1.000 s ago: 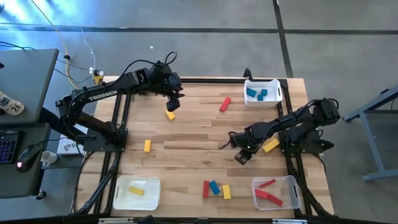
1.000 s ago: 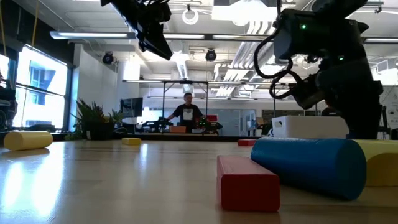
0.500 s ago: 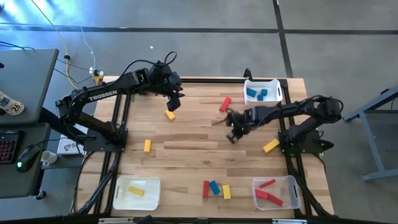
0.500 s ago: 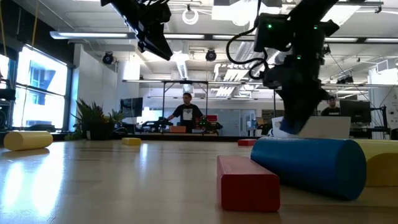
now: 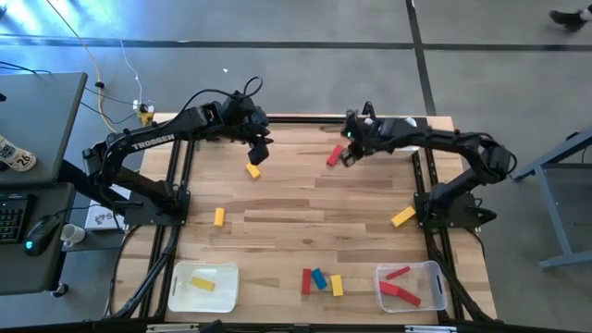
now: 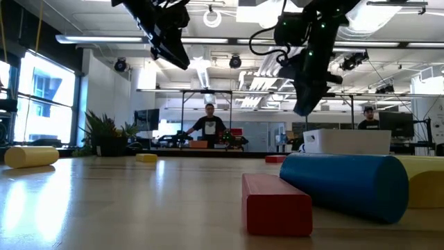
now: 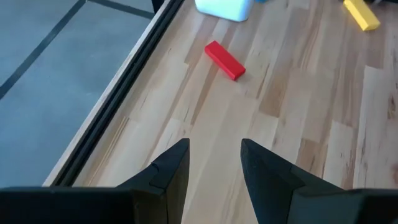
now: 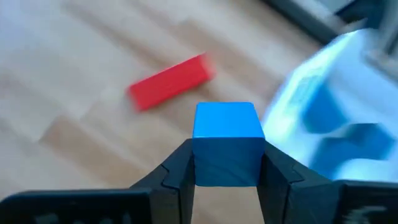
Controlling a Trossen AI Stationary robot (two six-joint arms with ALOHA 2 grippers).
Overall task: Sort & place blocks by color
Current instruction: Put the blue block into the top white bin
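My right gripper [image 5: 349, 155] hangs over the table's far part, shut on a small blue block [image 8: 225, 127]. It is beside a red block [image 5: 335, 155] that lies flat on the wood. The white bin [image 5: 400, 139] with blue blocks stands just beyond, partly under the arm. My left gripper [image 5: 261, 153] hovers open with nothing between its fingers, above a yellow block [image 5: 252, 171]. More blocks lie flat on the table: yellow [image 5: 219, 216], yellow [image 5: 402, 216], and a red, blue and yellow group [image 5: 319, 279] near the front edge. My right gripper pinches the blue block by two opposite sides [image 8: 200, 163] between its two fingers. The fingers slant downward from above. The block is lifted clear of the table, and its end face sticks out past the fingertips.
A white bin [image 5: 178, 276] holding a yellow block stands at the near left corner. A clear bin [image 5: 435, 270] with red blocks stands at the near right corner. A black frame rail [image 7: 118, 106] runs along the table's far edge. People stand in the room beyond [image 6: 209, 125].
My right gripper has swung from the table's near-right middle toward the far edge and upward. It carried the blue block, turning as it went, and now hangs beside the red block near the blue-block bin. My left gripper has kept its place.
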